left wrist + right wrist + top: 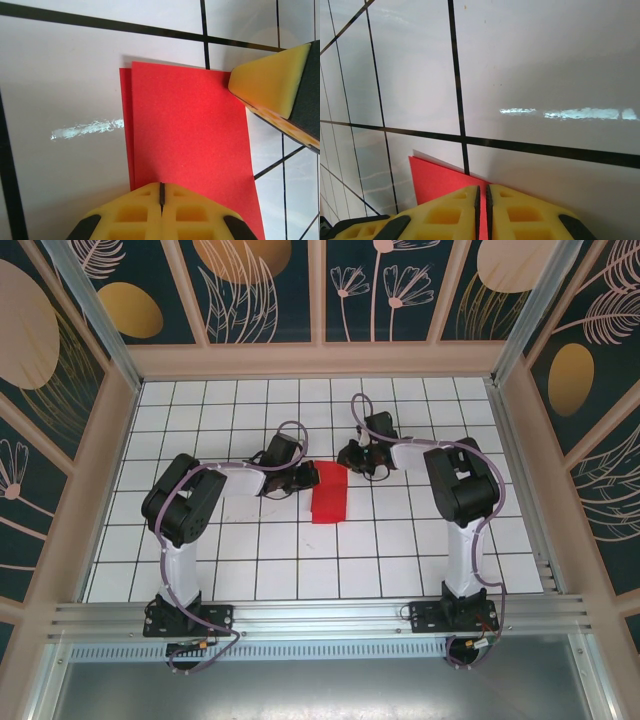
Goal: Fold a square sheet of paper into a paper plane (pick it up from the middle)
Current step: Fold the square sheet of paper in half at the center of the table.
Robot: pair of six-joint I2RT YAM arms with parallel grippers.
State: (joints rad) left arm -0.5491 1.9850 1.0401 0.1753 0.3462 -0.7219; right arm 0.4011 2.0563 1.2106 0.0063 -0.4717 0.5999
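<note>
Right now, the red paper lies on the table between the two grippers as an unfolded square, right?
Not unfolded. The paper is folded into a rectangle: the left wrist view shows a second layer's edge along one side. It does lie on the table between the left gripper and right gripper.

The table [400,540] has a white top ruled with black grid lines, and a pale streak of glare [87,129] lies across one tile. Wooden framing [320,360] boxes it in, holding dark wall panels [270,290] painted with gold discs and outlined flowers. An aluminium rail [320,615] runs along the near edge.
</note>
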